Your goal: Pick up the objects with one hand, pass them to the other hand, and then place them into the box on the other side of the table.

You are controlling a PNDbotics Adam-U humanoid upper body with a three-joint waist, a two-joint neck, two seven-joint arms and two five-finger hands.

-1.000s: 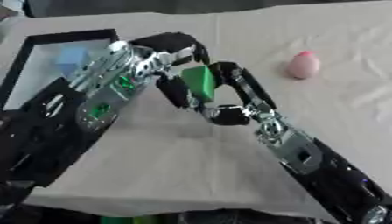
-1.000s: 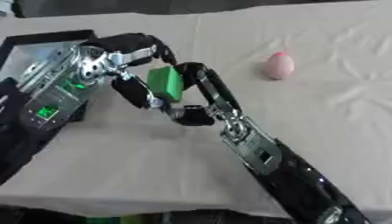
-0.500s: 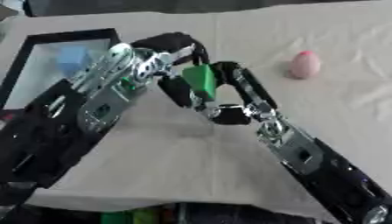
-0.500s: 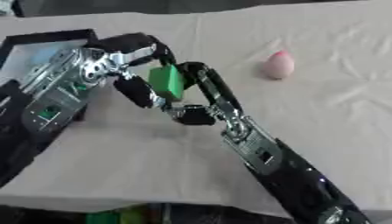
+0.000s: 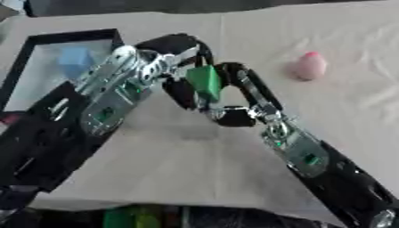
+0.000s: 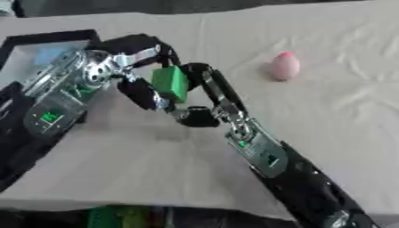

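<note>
Green block between both hands' fingers.

Two hands, left and right. One green block, one pink object, one blue block, one box.

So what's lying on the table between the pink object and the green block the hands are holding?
Nothing: in the left eye view only the right hand's fingers and bare cloth separate the pink object from the green block.
</note>
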